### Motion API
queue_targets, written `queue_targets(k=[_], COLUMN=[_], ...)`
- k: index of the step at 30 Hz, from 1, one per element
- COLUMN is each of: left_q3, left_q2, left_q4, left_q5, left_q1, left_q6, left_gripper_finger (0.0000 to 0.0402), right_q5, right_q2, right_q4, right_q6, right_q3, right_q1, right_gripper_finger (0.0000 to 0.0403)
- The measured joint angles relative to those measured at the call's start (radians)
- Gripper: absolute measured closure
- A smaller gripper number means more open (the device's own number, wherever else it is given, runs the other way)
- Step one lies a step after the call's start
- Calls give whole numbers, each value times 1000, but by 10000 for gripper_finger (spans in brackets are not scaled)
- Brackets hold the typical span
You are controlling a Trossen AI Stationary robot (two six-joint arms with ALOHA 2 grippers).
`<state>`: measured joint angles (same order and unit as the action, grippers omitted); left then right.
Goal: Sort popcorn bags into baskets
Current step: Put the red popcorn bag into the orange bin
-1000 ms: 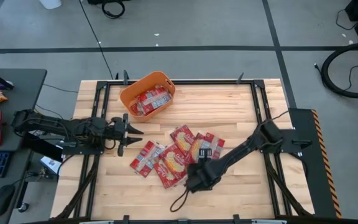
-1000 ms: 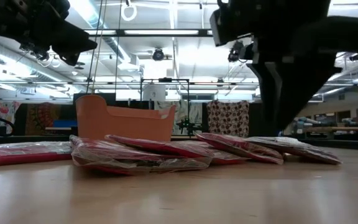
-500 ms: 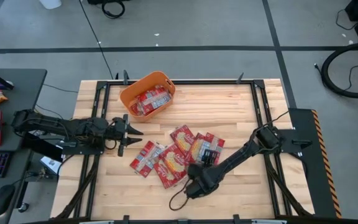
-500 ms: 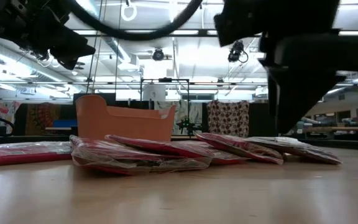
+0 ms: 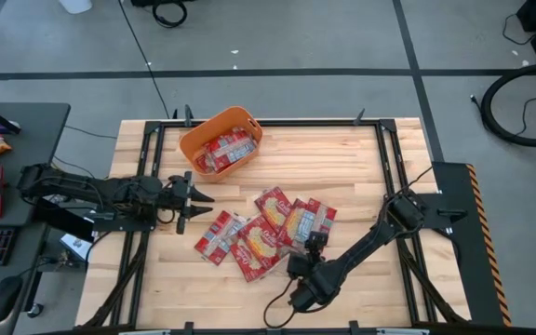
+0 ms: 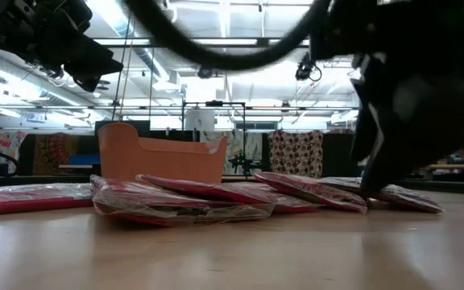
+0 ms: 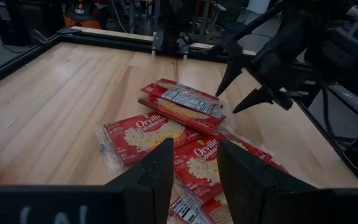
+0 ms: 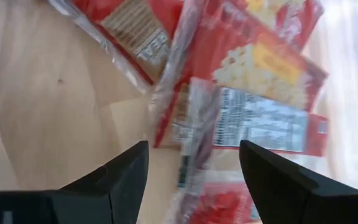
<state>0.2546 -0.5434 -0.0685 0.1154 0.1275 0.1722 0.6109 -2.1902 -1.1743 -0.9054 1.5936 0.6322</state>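
From above, the orange basket (image 5: 221, 140) sits at the far left part of the table (image 5: 342, 158) and already holds a few red packets, so part of the sorting looks done. The loose popcorn bags (image 5: 263, 233) lie overlapping in a heap near the table's middle, well apart from the basket. The right gripper (image 5: 311, 247) points at the heap's near right edge with its fingers spread wide and nothing between them; I judge it is lined up to take the bag with the printed back (image 5: 313, 221). The left gripper (image 5: 194, 201) waits between basket and heap, fingers parted, empty

At table height the basket (image 6: 161, 159) stands behind the pile, and the bags (image 6: 184, 200) lie flat in shallow layers, which probably makes an edge hard to pinch. The dark right arm fills the right side, low by the last packets (image 6: 401, 197)

From the left wrist, the left gripper (image 7: 192, 180) shows its two fingers apart with only bare air between, aimed at the heap (image 7: 166, 134). The right gripper (image 7: 244, 87) hangs beyond, jaws open above the far packet (image 7: 188, 99)

From the right wrist, the right gripper (image 8: 194, 180) has both fingers wide, framing a bag (image 8: 253, 118) with its label side up, not yet touching
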Motion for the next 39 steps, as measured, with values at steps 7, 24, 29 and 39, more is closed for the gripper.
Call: queue_targets(k=[7,24,29,39], left_q3=[0,0,0,0], left_q2=[0,0,0,0], left_q4=[0,0,0,0], left_q5=[0,0,0,0], left_q1=[0,0,0,0], left_q6=[0,0,0,0], left_gripper_finger=[273,273,273,273], right_q5=[30,51,42,-5], right_q2=[0,0,0,22], right_q4=[33,41,31,-14], right_q6=[-39,-72,-82,-87], right_q3=[-66,-152,-159,-158], right_q1=[17,15,14,14], right_gripper_finger=[147,219,280,391])
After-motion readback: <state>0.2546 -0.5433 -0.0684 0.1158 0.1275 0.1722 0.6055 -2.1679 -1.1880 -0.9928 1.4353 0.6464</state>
